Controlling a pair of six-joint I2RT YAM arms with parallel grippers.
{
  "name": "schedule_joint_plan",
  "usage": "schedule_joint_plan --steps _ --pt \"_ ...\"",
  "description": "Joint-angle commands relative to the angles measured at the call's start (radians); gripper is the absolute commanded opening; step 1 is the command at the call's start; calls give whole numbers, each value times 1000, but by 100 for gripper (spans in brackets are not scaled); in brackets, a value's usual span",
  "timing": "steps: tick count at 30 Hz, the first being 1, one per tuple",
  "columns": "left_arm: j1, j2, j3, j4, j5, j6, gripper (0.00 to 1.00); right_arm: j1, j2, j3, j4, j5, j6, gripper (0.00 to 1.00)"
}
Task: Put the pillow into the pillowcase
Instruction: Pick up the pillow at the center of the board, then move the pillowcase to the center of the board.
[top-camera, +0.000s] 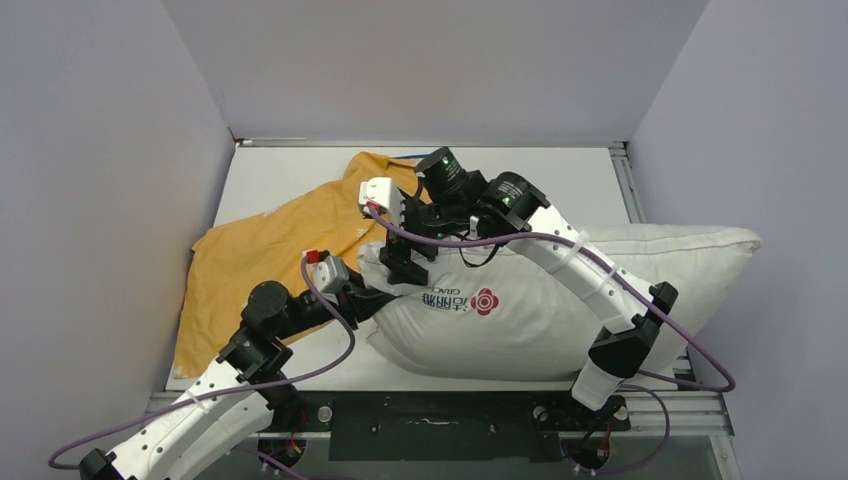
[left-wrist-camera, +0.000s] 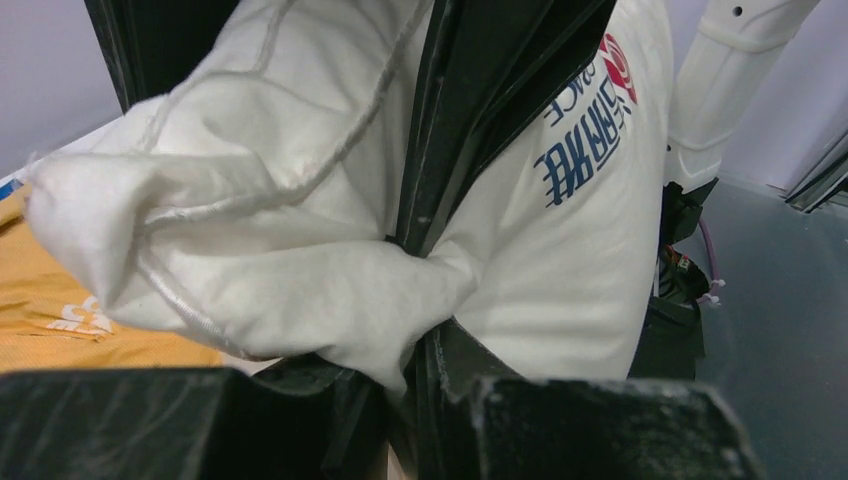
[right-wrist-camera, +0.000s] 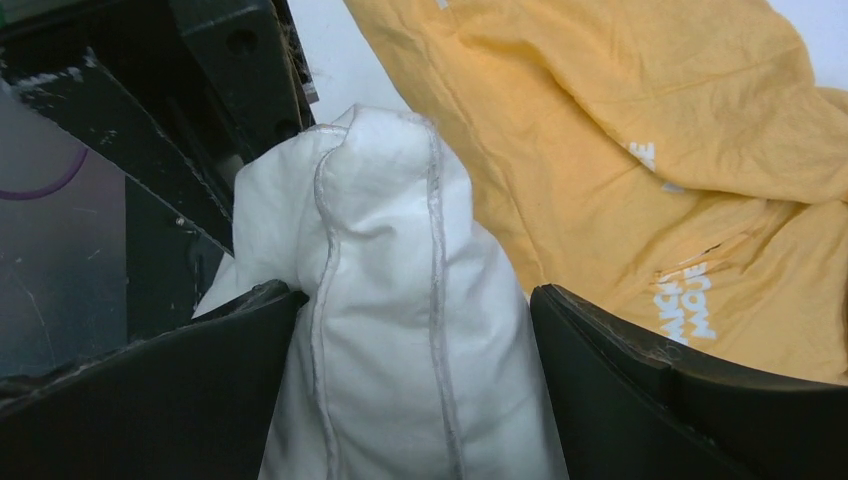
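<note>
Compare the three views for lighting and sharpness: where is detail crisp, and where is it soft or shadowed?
Top external: even, soft light, no glare; the print on the pillow is legible. Left wrist: the left tool is dark and blurred up close; pillow folds hold soft shadow. Right wrist: pillow seams and the pillowcase lettering are crisp; the right tool has soft edges.

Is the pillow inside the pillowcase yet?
No, the whole pillow lies uncovered next to the orange pillowcase.
</note>
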Motion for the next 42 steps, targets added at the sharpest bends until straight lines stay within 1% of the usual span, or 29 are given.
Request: schedule_joint_plan --steps 1,2,3,4,5,6,7,8,9,10,11,12,13,17,18,20,22,23,25,29,32,33,35,38,40,41,42 --pt "-14 -17 54 1 86 26 0 -6 -21 -87 -9 29 -34 90" --pt "-15 -15 60 3 88 28 0 -13 -25 -106 -4 14 -38 92" --pt "-15 -11 64 4 88 30 0 -24 -25 -123 -3 -15 -46 100" --pt "-15 -9 68 4 85 31 0 -41 -19 -131 -10 -53 -59 92" --pt "-15 -6 72 4 84 31 0 -75 -12 -134 -24 -117 -72 72" --pt "-15 -3 76 1 81 31 0 -101 -5 -136 -32 -156 -77 43" --pt "-15 -2 76 -1 76 31 0 -122 -5 -144 -23 -180 -73 23" --pt "-15 -2 75 -3 66 30 0 -141 -8 -146 -10 -191 -64 9" --pt "-15 -2 72 -5 54 29 0 -162 -11 -147 9 -198 -52 6" --pt "-14 -2 68 -10 40 29 7 -186 -16 -150 27 -206 -41 5" --pt "-14 1 63 -19 20 29 28 -211 -28 -162 62 -198 -11 5" --pt "-15 4 60 -31 1 29 71 -228 -43 -170 88 -186 13 5" --pt "-15 12 58 -46 -27 22 96 -239 -59 -177 111 -170 26 5" --pt "-13 74 82 -173 -191 -58 96 -251 -182 -242 226 9 127 5" --pt "-13 96 99 -224 -223 -75 96 -254 -213 -262 243 73 150 5" --pt "-13 145 140 -333 -307 -124 96 -260 -276 -301 266 125 185 5" --pt "-9 199 192 -445 -388 -228 96 -264 -340 -364 292 184 232 5" --pt "-7 223 213 -486 -403 -259 96 -266 -370 -388 299 209 250 5" --pt "-3 256 223 -530 -441 -338 96 -268 -426 -438 307 269 287 5" --pt "15 283 207 -542 -490 -420 96 -272 -519 -511 341 361 336 5" --pt "35 324 211 -535 -603 -456 96 -274 -563 -488 351 423 378 5" --pt "46 350 214 -523 -619 -463 96 -274 -573 -472 352 448 389 5" --pt "68 431 230 -491 -626 -473 96 -274 -590 -419 352 493 393 5" --pt "90 596 280 -425 -611 -460 97 -274 -608 -313 349 556 430 5" --pt "100 714 313 -352 -596 -449 97 -273 -643 -299 379 642 442 5" --pt "103 768 332 -313 -587 -448 99 -272 -667 -307 417 677 445 5" --pt "104 823 348 -271 -578 -446 96 -273 -693 -320 443 709 444 5"
